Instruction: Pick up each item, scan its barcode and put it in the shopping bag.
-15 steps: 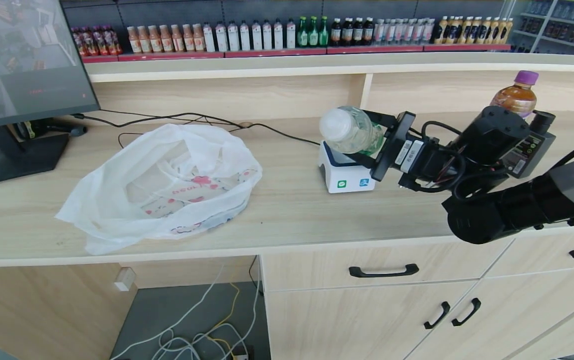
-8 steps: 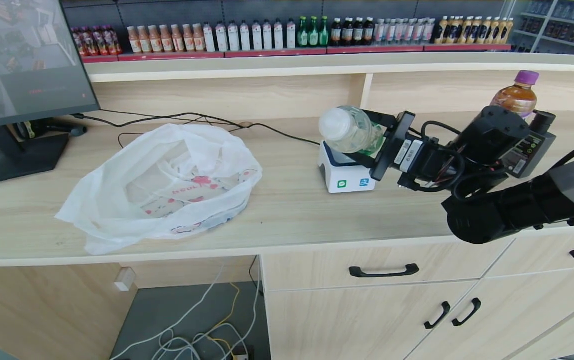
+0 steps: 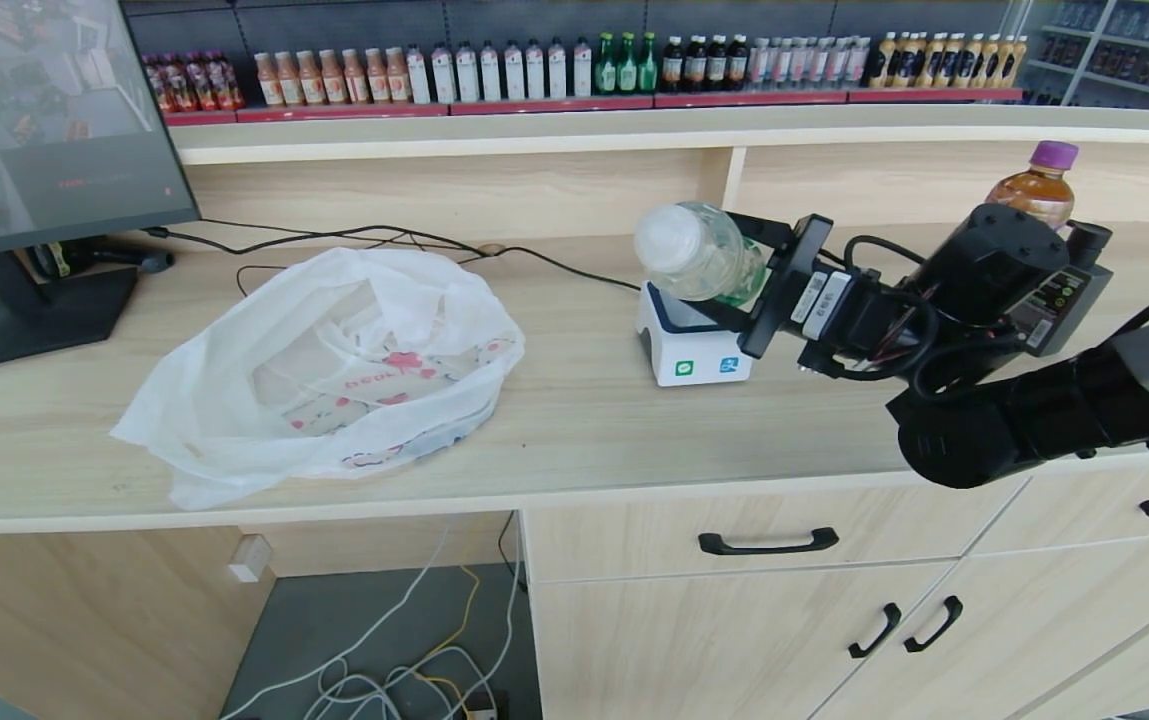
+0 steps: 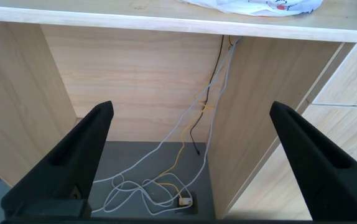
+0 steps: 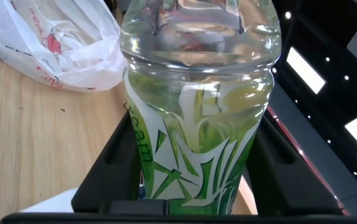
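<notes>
My right gripper [image 3: 734, 270] is shut on a clear water bottle [image 3: 694, 253] with a green label, held on its side just above the small white barcode scanner [image 3: 689, 350]. The right wrist view has the water bottle [image 5: 200, 106] between the two black fingers [image 5: 113, 162], its cap pointing toward the white shopping bag [image 5: 54, 43]. That shopping bag [image 3: 334, 365] lies open on the counter, left of the scanner. A brown drink bottle [image 3: 1034, 190] with a purple cap stands at the back right. My left gripper [image 4: 191, 162] hangs open below the counter edge.
A monitor [image 3: 44, 120] on a black stand sits at the far left, with cables [image 3: 354, 235] trailing along the counter's back. A raised shelf runs behind the counter. Drawers with black handles [image 3: 767, 543] are below, and loose wires [image 4: 166, 186] lie on the floor.
The right gripper has lifted the water bottle slightly up and a little left over the scanner. Nothing else has moved.
</notes>
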Controlling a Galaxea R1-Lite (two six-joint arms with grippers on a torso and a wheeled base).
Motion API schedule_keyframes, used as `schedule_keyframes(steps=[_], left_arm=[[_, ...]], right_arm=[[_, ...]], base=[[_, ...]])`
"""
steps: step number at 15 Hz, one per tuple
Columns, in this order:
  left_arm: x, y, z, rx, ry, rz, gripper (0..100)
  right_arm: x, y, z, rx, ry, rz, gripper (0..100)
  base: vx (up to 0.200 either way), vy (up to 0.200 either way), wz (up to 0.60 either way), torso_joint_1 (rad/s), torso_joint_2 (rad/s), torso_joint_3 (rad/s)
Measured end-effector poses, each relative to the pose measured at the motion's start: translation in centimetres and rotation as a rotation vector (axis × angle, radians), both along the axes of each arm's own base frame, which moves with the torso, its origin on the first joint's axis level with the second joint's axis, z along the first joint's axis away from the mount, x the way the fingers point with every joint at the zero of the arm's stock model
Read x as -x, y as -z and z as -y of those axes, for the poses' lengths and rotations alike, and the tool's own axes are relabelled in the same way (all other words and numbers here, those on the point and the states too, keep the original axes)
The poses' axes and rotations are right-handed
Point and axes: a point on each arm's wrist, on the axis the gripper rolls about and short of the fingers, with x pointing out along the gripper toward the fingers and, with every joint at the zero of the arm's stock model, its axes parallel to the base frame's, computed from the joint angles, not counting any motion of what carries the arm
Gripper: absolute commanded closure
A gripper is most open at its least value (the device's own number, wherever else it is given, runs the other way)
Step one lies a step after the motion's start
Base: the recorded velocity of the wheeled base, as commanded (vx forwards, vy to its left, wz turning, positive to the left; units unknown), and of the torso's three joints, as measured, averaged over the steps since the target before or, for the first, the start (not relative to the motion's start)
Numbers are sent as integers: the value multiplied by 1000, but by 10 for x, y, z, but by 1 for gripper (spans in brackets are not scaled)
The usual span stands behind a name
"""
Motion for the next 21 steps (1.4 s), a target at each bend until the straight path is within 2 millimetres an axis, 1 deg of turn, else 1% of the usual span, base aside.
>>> schedule_keyframes(steps=[2,6,8,11,14,16,19,21], left_arm=[[0,0,0,0,0,0,0],[0,0,0,0,0,0,0],[0,0,0,0,-1,0,0],[0,0,0,0,0,0,0],[0,0,0,0,1,0,0],[0,0,0,0,0,0,0],[0,0,0,0,0,0,0],[0,0,0,0,0,0,0]], right_arm=[[2,-1,-3,-3,-2,-1,100],[8,0,-1,-14,5,-44,100],[11,-4,-1,-32,-9,-74,100],[19,-16,2,-68,-24,-105,100],[31,-35,7,-109,-48,-123,100],[44,-48,12,-153,-51,-148,100],[58,-58,18,-233,-21,-210,100],[66,-62,22,-332,-31,-329,100]], base=[[0,0,0,0,0,0],[0,0,0,0,0,0],[0,0,0,0,0,0],[0,0,0,0,0,0],[0,0,0,0,0,0],[0,0,0,0,0,0],[0,0,0,0,0,0],[0,0,0,0,0,0]])
